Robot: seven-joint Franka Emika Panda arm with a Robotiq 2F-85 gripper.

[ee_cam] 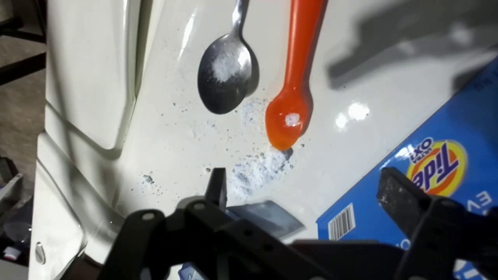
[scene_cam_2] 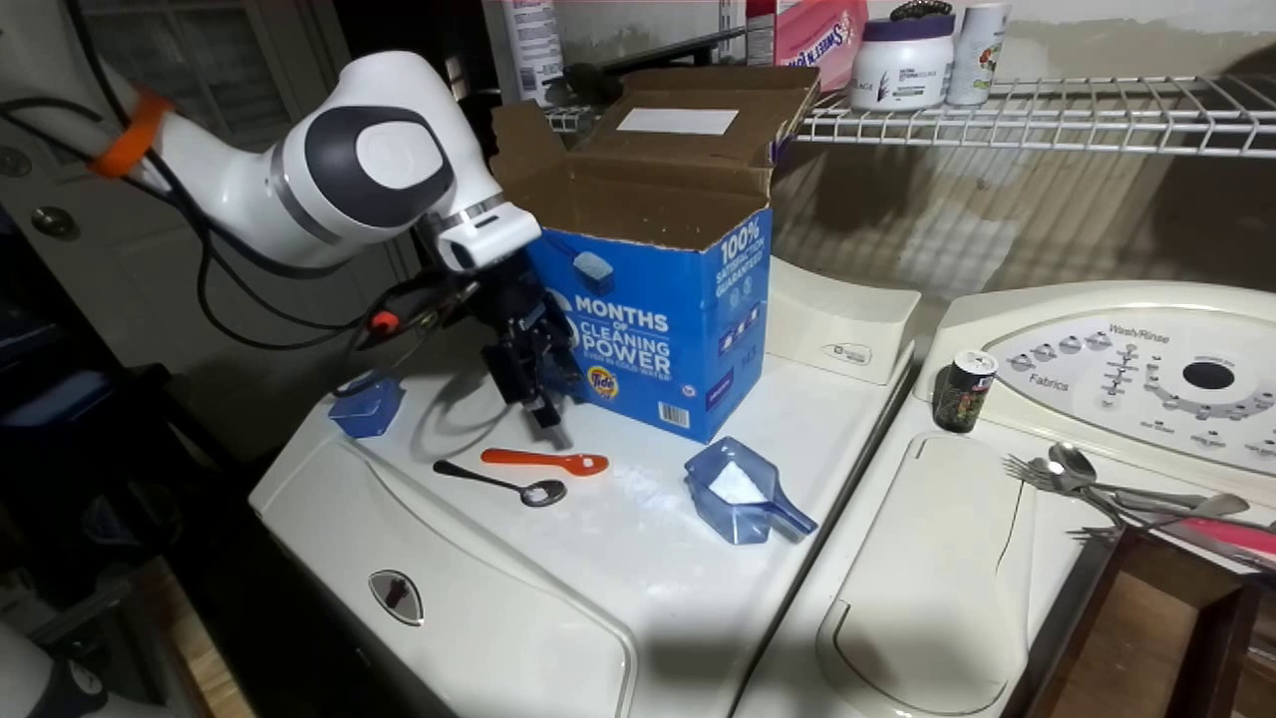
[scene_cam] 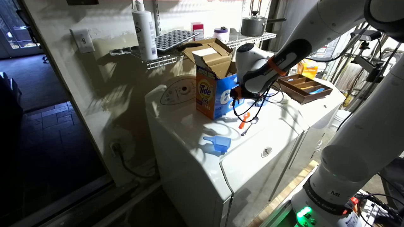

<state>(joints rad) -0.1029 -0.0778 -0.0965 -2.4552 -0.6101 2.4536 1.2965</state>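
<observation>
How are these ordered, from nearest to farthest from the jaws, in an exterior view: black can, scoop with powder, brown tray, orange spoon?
In an exterior view, by picture sides:
1. Orange spoon: just below the jaws.
2. Scoop with powder: to the right.
3. Black can: farther right, upright.
4. Brown tray: lower right corner.

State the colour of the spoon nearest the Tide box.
That spoon is orange-red, seen best in the wrist view.
</observation>
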